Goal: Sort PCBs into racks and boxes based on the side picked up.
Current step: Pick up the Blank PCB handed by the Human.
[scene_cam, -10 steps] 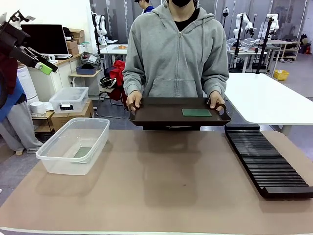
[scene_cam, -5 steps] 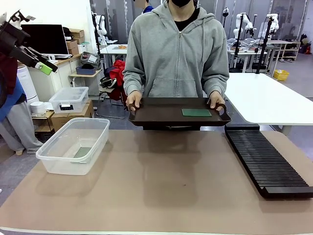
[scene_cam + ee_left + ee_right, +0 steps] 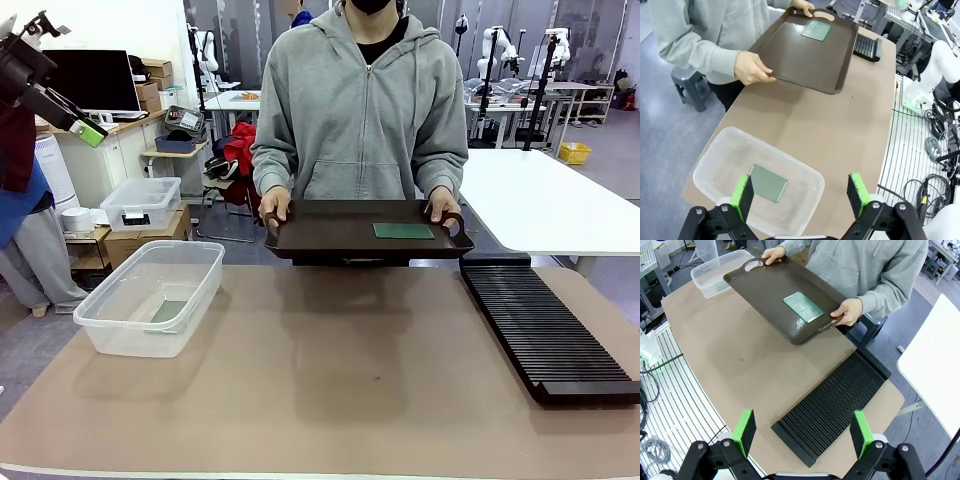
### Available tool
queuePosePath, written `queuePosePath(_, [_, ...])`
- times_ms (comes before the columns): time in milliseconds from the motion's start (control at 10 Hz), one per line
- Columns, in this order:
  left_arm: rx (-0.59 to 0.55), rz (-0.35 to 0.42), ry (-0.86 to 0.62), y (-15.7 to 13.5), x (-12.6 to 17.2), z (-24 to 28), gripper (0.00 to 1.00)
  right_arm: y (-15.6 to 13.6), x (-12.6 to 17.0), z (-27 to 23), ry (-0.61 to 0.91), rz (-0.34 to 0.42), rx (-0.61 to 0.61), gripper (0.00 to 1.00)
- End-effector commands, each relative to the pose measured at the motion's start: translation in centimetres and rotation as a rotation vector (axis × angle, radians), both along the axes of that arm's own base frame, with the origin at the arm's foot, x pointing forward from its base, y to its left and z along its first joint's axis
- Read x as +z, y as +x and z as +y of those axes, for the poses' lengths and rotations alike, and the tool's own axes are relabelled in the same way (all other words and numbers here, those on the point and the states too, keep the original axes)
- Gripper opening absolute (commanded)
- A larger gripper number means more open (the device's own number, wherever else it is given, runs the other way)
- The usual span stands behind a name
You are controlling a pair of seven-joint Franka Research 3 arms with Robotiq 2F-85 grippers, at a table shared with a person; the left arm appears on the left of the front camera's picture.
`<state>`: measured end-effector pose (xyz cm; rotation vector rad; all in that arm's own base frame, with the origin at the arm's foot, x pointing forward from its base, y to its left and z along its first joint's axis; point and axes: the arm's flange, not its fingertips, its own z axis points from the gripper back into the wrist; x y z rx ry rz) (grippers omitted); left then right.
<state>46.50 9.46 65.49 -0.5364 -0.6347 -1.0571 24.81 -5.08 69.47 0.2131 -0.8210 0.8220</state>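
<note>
Since the earlier frame the left gripper (image 3: 86,127) has lifted a little toward the upper left corner. The tray (image 3: 330,238) and the board on it have barely shifted.

In the front view, the person's hands (image 3: 272,207) hold the tray by its handles above the far edge of the table (image 3: 320,400). One PCB on the tray (image 3: 404,230) lies flat towards its right end. The box (image 3: 110,315) stands on the table's left with a second PCB in the box (image 3: 168,311), flat on the bottom. The rack (image 3: 545,335) lies along the right side, its slots unfilled as far as I can tell.

In the left wrist view, the left gripper (image 3: 800,194) hangs high over the box (image 3: 805,195), jaws wide apart and holding nothing. The tray is well off.

In the right wrist view, the right gripper (image 3: 802,432) hovers high over the rack (image 3: 832,405), jaws also spread and empty. The board on the tray (image 3: 803,307) shows a fine grid face upward.

The step in hand looks like the pick from the tray. It probably goes best if the arm waits until the tray is steady. It should then descend squarely over the board, well clear of the thumbs on the handles. The board is thin and lies flush, so the fingers likely need to catch opposite edges rather than press down. A tilted tray could let it slide.
</note>
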Motion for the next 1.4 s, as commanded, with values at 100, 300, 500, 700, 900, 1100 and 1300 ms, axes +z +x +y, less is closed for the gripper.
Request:
queuePosePath(100, [0.026,-0.005,0.009,-0.8,0.1,-0.6,1.0,0.0,-0.2,0.0,-0.001,0.008,0.003,1.0])
queuePosePath(300, [-0.001,-0.086,0.039,-1.5,0.1,-1.2,1.0,0.0,-0.2,0.0,-0.001,0.008,0.003,1.0])
queuePosePath(500, [-0.015,-0.146,0.061,-2.0,0.3,-1.7,1.0,0.0,-0.2,0.0,-0.001,0.008,0.003,1.0])
queuePosePath(700, [-0.023,-0.153,0.064,-2.1,0.5,-1.8,1.0,0.0,-0.2,0.0,-0.001,0.008,0.003,1.0])
queuePosePath(900, [-0.025,-0.14,0.048,-1.6,1.4,-1.4,1.0,0.0,-0.2,0.0,-0.001,0.008,0.003,1.0])
queuePosePath(1100, [-0.025,-0.14,0.048,-1.6,1.4,-1.4,1.0,0.0,-0.2,0.0,-0.001,0.008,0.003,1.0])
queuePosePath(1300, [-0.025,-0.14,0.048,-1.6,1.4,-1.4,1.0,0.0,-0.2,0.0,-0.001,0.008,0.003,1.0])
